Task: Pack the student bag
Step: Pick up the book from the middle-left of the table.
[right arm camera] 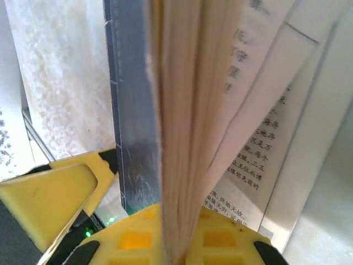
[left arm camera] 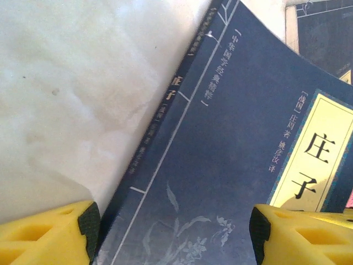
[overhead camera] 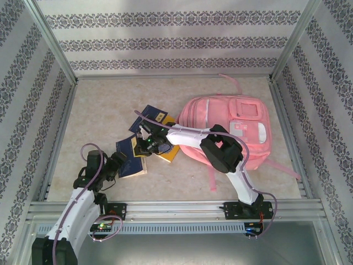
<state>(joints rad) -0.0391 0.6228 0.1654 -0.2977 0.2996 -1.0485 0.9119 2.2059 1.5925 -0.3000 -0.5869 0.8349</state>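
- Two hands: left hand (left arm camera: 174, 223) spread over a blue book (left arm camera: 220, 165); right hand (overhead camera: 146, 138) pinched the cover of an open book (right arm camera: 182, 110), pages blurred.
- Student bag (overhead camera: 231, 130) lay right of both, partly hidden by the right arm (overhead camera: 226, 152).

Free room lies leftward
Bare table (left arm camera: 66, 110) left of the left gripper (left arm camera: 174, 226) — a blue book (left arm camera: 231, 154) blocks beneath and rightward

The pink student bag (overhead camera: 231, 130) lies flat right of centre, front pockets upward, straps trailing outward.
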